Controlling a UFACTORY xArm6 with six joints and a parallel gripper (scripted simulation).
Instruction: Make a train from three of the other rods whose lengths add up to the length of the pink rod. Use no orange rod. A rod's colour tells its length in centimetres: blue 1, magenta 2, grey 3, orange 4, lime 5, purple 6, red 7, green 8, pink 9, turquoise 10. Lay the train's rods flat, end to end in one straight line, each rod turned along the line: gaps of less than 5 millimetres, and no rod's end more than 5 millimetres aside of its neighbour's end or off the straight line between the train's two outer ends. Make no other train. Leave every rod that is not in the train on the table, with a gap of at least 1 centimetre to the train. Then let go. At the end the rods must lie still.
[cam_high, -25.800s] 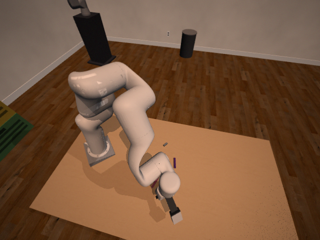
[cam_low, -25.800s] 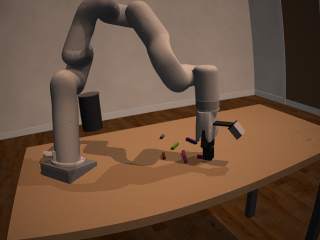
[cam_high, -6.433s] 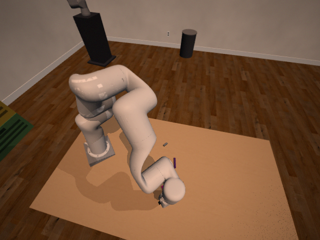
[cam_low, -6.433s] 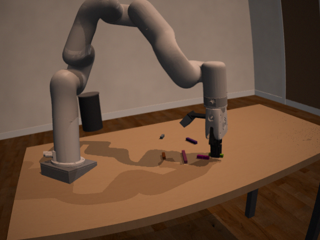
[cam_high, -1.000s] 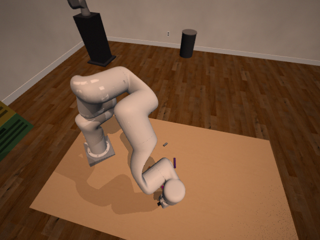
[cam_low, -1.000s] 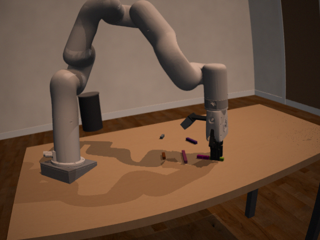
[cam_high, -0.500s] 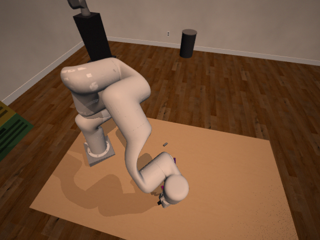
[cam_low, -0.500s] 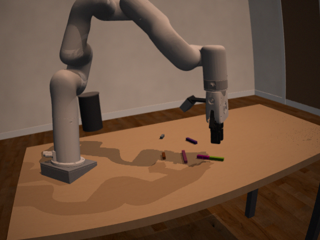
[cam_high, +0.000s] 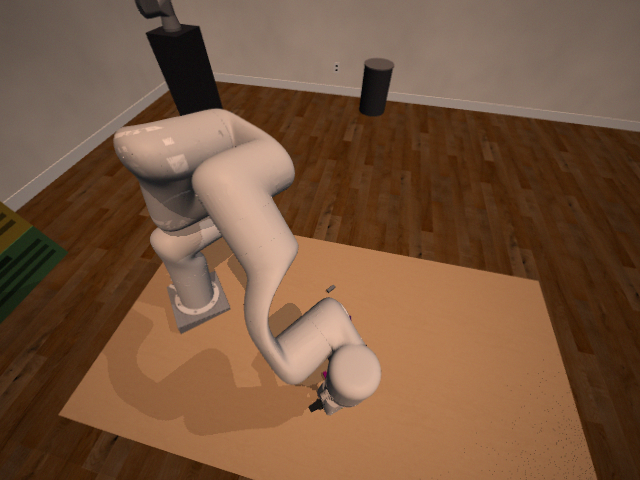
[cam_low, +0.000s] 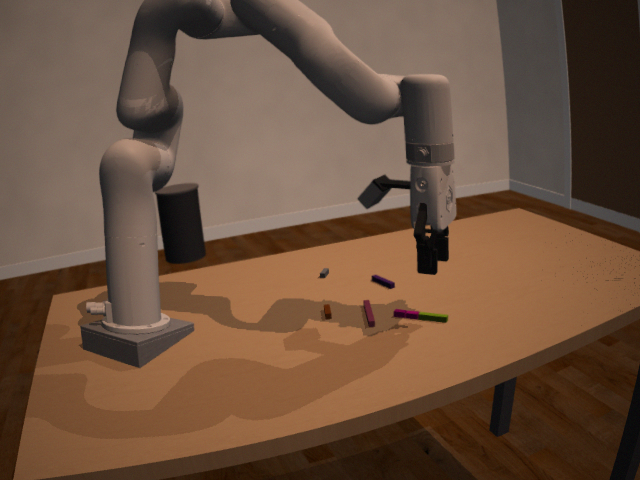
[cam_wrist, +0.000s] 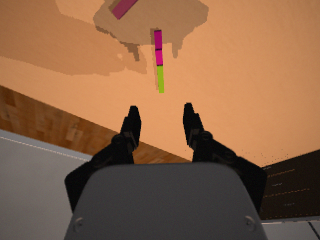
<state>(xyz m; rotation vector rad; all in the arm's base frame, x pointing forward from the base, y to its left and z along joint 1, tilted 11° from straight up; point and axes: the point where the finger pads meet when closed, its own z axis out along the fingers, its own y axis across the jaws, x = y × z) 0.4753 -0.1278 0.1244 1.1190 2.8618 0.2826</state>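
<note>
We see the train lying flat on the desk, below and ahead of the hand: two magenta rods end to end with a lime rod, the lime end toward the hand. In the wrist view its long axis runs straight away from us, almost centred between the fingertips, so any coming move should go up and away along that line, not across it.

The hand hangs above the desk, pointing straight down, its fingers spread apart with nothing between them. The forearm reaches out from the base and the wrist column stands upright over the lime end.

The pink rod lies just beside the train's magenta end, at an angle to it; from here we cannot quite judge whether that gap is wide enough. The purple rod, orange rod and grey rod lie well apart.
</note>
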